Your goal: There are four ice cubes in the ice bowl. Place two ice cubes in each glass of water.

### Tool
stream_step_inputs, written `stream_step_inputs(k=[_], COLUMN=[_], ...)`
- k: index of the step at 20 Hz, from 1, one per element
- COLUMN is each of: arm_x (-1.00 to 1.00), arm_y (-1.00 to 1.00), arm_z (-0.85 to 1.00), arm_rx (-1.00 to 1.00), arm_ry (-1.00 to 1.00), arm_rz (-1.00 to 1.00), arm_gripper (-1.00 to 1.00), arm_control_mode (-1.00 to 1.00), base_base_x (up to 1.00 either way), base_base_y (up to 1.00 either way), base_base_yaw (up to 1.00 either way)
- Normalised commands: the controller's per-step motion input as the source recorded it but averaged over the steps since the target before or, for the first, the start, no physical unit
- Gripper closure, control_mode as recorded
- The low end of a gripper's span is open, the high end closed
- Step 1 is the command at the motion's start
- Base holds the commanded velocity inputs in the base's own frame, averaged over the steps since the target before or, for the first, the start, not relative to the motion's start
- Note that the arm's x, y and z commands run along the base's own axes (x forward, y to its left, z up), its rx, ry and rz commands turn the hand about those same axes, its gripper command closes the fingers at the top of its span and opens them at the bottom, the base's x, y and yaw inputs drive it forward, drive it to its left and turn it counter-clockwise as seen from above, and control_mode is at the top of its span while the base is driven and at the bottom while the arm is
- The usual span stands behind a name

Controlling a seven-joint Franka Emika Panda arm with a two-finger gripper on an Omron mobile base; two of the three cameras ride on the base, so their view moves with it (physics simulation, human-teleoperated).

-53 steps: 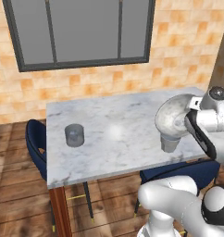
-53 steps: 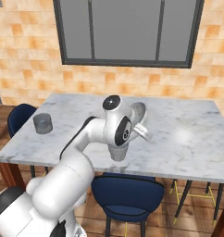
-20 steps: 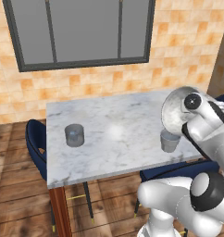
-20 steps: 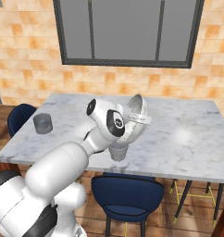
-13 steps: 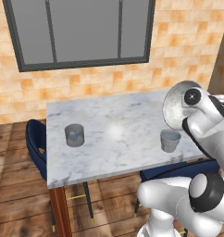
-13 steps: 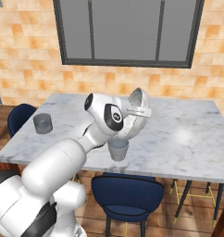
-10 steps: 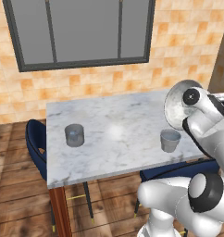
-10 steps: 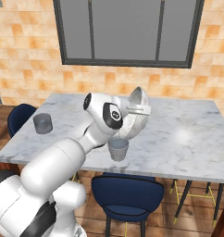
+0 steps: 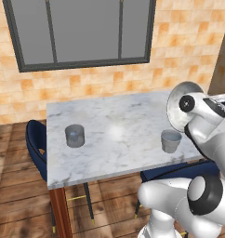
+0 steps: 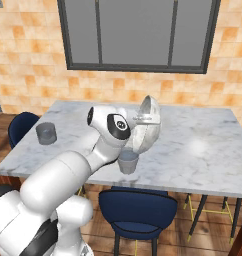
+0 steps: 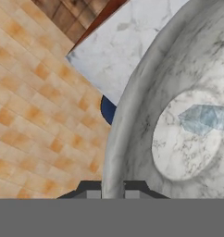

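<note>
**Bowl held on edge above the near tumbler**

- Gripper (image 11: 113,194): nearly closed, fingertips clamped on the rim of the ice bowl (image 10: 147,125). In the hand view the two dark tips sit at the bottom edge with the bowl's rim running up from between them.
- Ice bowl is off the table, tipped close to vertical. Left base view shows it (image 9: 179,106) as a disc on edge just beside the arm's wrist; right base view shows its open side facing the arm, toward the table's left end.
- Ice cubes: hand view looks into the bowl and shows a pale blue translucent patch (image 11: 205,118) against the flat bottom, right of centre. Can't tell how many cubes that is, edges merge.
- Near glass of water (image 10: 128,162): stands upright on the marble table (image 10: 203,160) near the front edge, directly below the tilted bowl, not touching it. Same tumbler in the left base view (image 9: 170,141), just below and left of the bowl.
- Far glass of water (image 9: 74,135): upright near the other end of the table, well apart from bowl and arm. Also seen at (image 10: 45,133).
- Can't tell if either tumbler has ice in it.
- Blue chairs (image 10: 135,208) tucked under the table's edges; window (image 10: 135,35) on the brick wall behind.
</note>
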Motion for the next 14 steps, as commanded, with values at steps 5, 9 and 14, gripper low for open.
stream_step_inputs(k=[5, 9, 14], arm_x=[-0.02, -0.06, -0.07], arm_y=[0.13, 0.06, 0.09], arm_z=[0.07, 0.02, 0.0], arm_rx=[0.0, 0.0, -0.02], arm_ry=[0.0, 0.0, 0.0], arm_rz=[0.0, 0.0, 0.0], arm_gripper=[1.0, 1.0, 1.0], arm_control_mode=[-1.0, -1.0, -1.0], base_base_x=[0.0, 0.0, 0.0], base_base_y=[0.0, 0.0, 0.0], base_base_yaw=[0.0, 0.0, 0.0])
